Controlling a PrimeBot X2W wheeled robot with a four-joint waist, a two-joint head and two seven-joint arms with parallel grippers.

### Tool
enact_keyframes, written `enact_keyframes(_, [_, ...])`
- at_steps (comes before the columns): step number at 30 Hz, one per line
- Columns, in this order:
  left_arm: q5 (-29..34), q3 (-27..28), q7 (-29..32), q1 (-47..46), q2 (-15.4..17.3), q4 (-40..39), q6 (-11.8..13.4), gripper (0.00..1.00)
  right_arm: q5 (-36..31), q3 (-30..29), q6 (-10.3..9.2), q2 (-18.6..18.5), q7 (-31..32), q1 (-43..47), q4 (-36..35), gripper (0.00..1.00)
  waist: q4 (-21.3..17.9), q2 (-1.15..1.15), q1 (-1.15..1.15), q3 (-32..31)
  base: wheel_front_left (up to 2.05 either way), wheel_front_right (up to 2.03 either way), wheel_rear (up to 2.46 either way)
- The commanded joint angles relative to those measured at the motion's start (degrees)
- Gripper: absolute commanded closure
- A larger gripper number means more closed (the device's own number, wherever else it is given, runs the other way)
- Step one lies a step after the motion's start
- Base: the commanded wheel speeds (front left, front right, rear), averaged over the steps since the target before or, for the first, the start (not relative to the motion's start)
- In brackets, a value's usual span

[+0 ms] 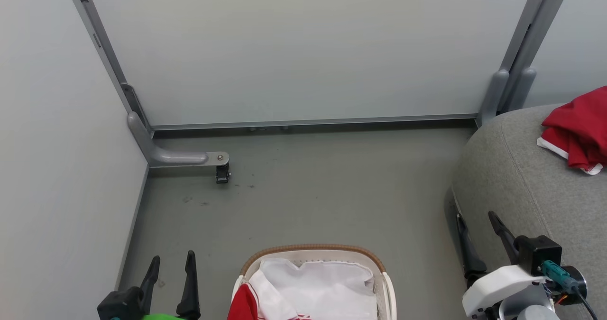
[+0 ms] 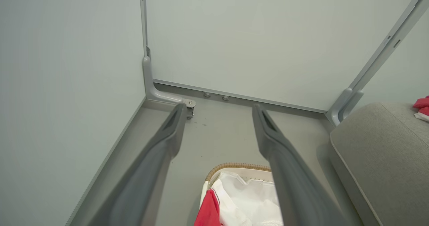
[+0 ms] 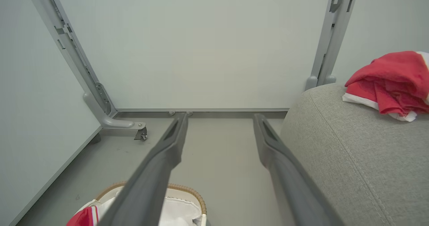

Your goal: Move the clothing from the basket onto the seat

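Note:
The off-white basket [image 1: 313,252] with a brown woven rim stands on the floor at the bottom centre of the head view; red clothing [image 1: 243,306] with white trim lies at its left side beside white clothing. More red clothing [image 1: 581,130] lies bunched on the grey seat [image 1: 517,178] at the right. My left gripper [image 1: 171,263] is open, left of the basket, with nothing between its fingers. To the right of the basket, against the seat's side, my right gripper [image 1: 476,220] also stands open and empty. The wrist views show the basket [image 2: 234,167] [image 3: 187,189], the seat [image 2: 378,145] [image 3: 352,145] and the clothing on it [image 3: 388,85].
Pale partition panels [image 1: 303,50] wall the space at the back and left. A grey foot with a small caster [image 1: 222,173] sticks out from the left post onto the grey floor [image 1: 332,192]. A grey post [image 1: 517,73] stands behind the seat.

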Motion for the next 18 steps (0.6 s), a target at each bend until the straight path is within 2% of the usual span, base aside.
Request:
enact_keyframes(1, [0.57,0.17,0.03,0.30,-0.23,0.28,-0.12,0.00,0.16,0.07,-0.08,-0.25,-0.11,0.61,-0.23,0.00,-0.14,0.00,0.00,-0.09,0.00,0.00,0.00])
enact_keyframes(18, [1.27,0.30,0.03,0.34,-0.55,0.89,-0.94,0.00,0.52,0.30,-0.08,-0.24,-0.11,1.26,-0.14,0.00,-0.26,0.00,0.00,-0.28,0.00,0.00,0.00])
